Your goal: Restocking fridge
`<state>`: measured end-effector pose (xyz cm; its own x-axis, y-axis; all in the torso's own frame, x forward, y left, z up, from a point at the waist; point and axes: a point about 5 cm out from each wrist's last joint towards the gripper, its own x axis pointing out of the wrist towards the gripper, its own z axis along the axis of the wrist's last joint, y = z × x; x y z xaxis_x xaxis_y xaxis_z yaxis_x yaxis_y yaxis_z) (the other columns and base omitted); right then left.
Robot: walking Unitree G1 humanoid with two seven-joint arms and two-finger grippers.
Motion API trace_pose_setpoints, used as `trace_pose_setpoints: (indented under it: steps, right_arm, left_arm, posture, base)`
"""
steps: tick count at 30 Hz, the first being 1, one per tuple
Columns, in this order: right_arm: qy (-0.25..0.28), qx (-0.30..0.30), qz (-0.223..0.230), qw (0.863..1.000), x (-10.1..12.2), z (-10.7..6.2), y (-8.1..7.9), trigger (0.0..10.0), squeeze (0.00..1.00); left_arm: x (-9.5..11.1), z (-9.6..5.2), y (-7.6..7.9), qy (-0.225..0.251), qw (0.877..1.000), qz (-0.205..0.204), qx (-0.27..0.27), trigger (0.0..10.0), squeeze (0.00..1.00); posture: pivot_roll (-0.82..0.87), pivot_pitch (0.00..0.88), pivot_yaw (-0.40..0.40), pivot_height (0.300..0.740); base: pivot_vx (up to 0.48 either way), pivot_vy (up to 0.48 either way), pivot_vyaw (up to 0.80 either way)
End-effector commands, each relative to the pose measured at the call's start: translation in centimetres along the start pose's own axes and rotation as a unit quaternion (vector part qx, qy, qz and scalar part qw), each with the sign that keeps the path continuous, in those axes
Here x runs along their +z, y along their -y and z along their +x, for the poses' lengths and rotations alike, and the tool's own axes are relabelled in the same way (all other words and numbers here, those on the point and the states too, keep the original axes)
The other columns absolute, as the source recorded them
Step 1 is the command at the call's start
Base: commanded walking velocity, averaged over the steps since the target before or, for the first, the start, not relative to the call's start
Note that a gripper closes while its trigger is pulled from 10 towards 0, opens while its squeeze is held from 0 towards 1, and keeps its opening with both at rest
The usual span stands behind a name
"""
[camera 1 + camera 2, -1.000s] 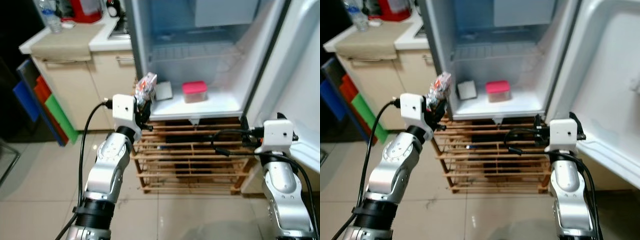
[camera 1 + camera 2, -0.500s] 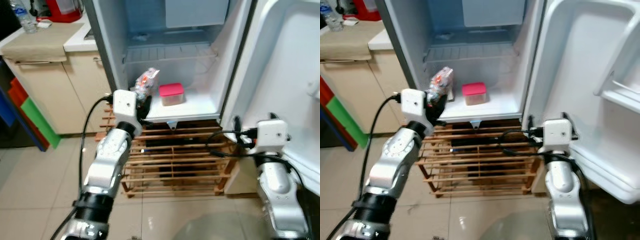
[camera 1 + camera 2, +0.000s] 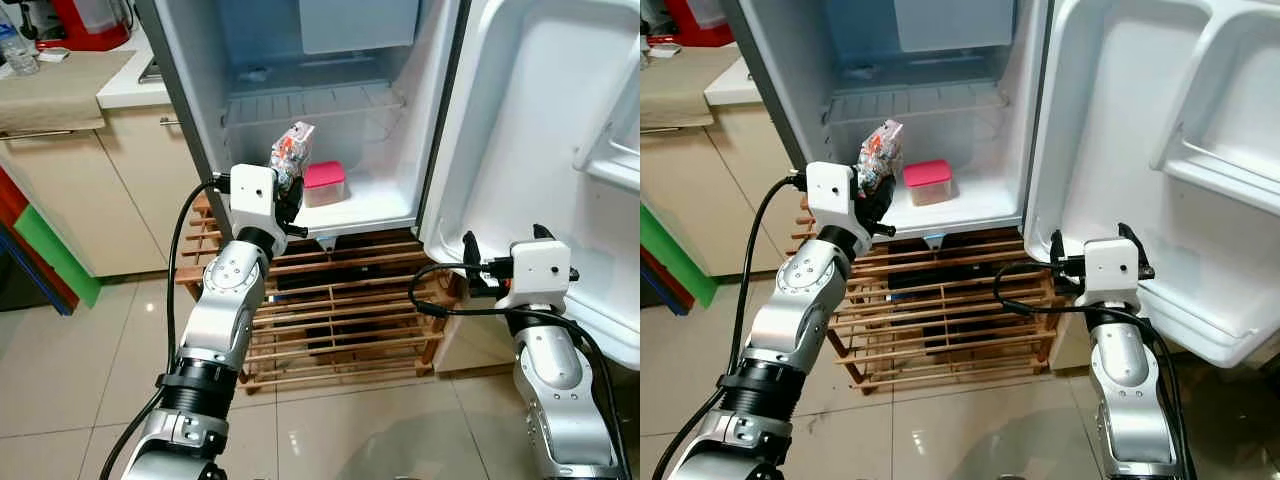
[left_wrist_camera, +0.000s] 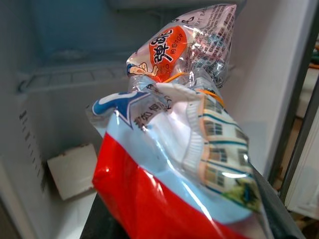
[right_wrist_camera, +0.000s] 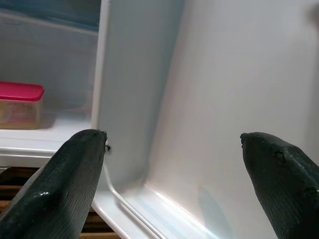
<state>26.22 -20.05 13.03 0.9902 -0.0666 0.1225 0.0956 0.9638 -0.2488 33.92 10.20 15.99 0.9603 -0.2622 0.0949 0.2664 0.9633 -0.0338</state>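
Note:
My left gripper [image 3: 287,192] is shut on a crinkled snack bag [image 3: 290,153], printed red, white and orange, and holds it upright at the left front of the open fridge's lower compartment. In the left wrist view the snack bag [image 4: 184,134] stands close before the camera. On the fridge's white floor [image 3: 375,208] sits a container with a pink lid [image 3: 324,183], just right of the bag, and a small white box [image 4: 75,169] lies further back. My right gripper [image 5: 174,144] is open and holds nothing, low by the bottom inner corner of the fridge door [image 3: 560,120].
A slatted wooden rack [image 3: 340,310] stands under the fridge. A beige cabinet and counter [image 3: 60,90] are on the left, with coloured panels [image 3: 40,250] leaning beside them. The open door with its shelves juts out on the right. Tiled floor lies in front.
The whole view has swung right. The left gripper, still holding the bag, is now in front of the fridge opening beside the pink-lidded container.

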Motion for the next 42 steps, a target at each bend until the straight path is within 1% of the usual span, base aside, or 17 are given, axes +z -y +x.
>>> trace_pose_setpoints:
  steps: [1,4,11,14,15,17,18,21,26,27,37,41,42]
  right_arm:
    - [0.009,0.004,0.006,1.000,0.4,-0.1,-0.2,10.0,0.00]
    - [0.005,0.006,0.007,1.000,0.3,-0.2,-0.3,10.0,0.00]
    - [0.007,0.012,0.007,1.000,0.3,0.0,-0.4,10.0,0.00]
    - [0.007,0.013,0.007,1.000,0.3,0.0,-0.4,10.0,0.00]
    - [0.000,0.016,0.006,1.000,0.1,0.0,-0.6,10.0,0.00]
    - [0.000,0.016,0.006,1.000,0.1,0.0,-0.6,10.0,0.00]
    - [-0.005,0.018,0.005,1.000,0.0,0.0,-0.7,10.0,0.00]
    - [-0.007,0.015,0.008,1.000,-0.1,-0.1,-0.6,10.0,0.00]
    - [-0.009,0.010,0.008,1.000,-0.2,-0.1,-0.4,10.0,0.00]
    - [-0.010,0.008,0.005,1.000,-0.2,-0.2,-0.3,10.0,0.00]
    - [-0.013,0.007,0.009,1.000,-0.3,-0.2,-0.3,10.0,0.00]
    - [-0.005,0.009,0.010,1.000,-0.2,-0.2,-0.4,10.0,0.00]
    - [-0.005,0.011,0.010,1.000,-0.1,-0.2,-0.5,10.0,0.00]
  left_arm:
    - [0.6,0.2,-0.6,0.013,1.000,0.008,0.003,10.0,0.00]
    - [0.7,0.3,-1.0,0.016,1.000,0.016,0.002,10.0,0.00]
    - [0.7,0.2,-0.9,0.018,1.000,0.023,-0.004,10.0,0.00]
    - [0.5,0.2,-1.1,0.011,0.999,0.029,-0.007,10.0,0.00]
    - [0.3,0.1,-1.1,0.005,0.999,0.043,-0.011,10.0,0.00]
    - [0.3,0.1,-1.1,0.005,0.999,0.043,-0.011,10.0,0.00]
    - [0.2,0.2,-1.2,-0.002,0.999,0.050,-0.012,10.0,0.00]
    - [0.1,0.3,-1.2,-0.005,0.999,0.051,-0.012,10.0,0.00]
    - [0.1,0.3,-1.1,-0.006,0.999,0.051,-0.013,10.0,0.00]
    - [-0.1,0.4,-0.7,-0.009,0.999,0.051,-0.014,10.0,0.00]
    - [-0.3,0.4,-0.2,-0.013,0.999,0.049,-0.019,10.0,0.00]
    - [-0.5,0.5,0.0,-0.014,0.999,0.039,-0.018,10.0,0.00]
    - [-0.5,0.6,0.4,-0.013,0.999,0.036,-0.022,10.0,0.00]
  posture:
    - [-0.19,0.000,0.090,0.740]
    - [-0.19,0.000,0.085,0.740]
    - [-0.18,0.000,0.081,0.740]
    - [-0.18,0.000,0.080,0.740]
    - [-0.18,0.000,0.080,0.740]
    - [-0.18,0.000,0.080,0.740]
    - [-0.18,0.000,0.081,0.740]
    - [-0.18,0.000,0.083,0.740]
    - [-0.18,0.000,0.084,0.740]
    - [-0.19,0.000,0.083,0.740]
    - [-0.19,0.000,0.083,0.740]
    - [-0.19,0.000,0.084,0.740]
    - [-0.18,0.000,0.082,0.740]
  base:
    - [0.000,0.480,0.00]
    - [0.000,0.479,0.00]
    - [0.000,0.449,0.00]
    - [0.292,0.382,0.00]
    - [0.000,0.000,0.00]
    - [0.000,0.000,0.00]
    - [0.000,0.000,-0.76]
    - [0.000,0.000,-0.76]
    - [0.000,0.000,-0.76]
    - [0.000,0.000,-0.76]
    - [0.000,0.000,-0.76]
    - [0.000,0.000,0.00]
    - [0.000,0.000,0.00]
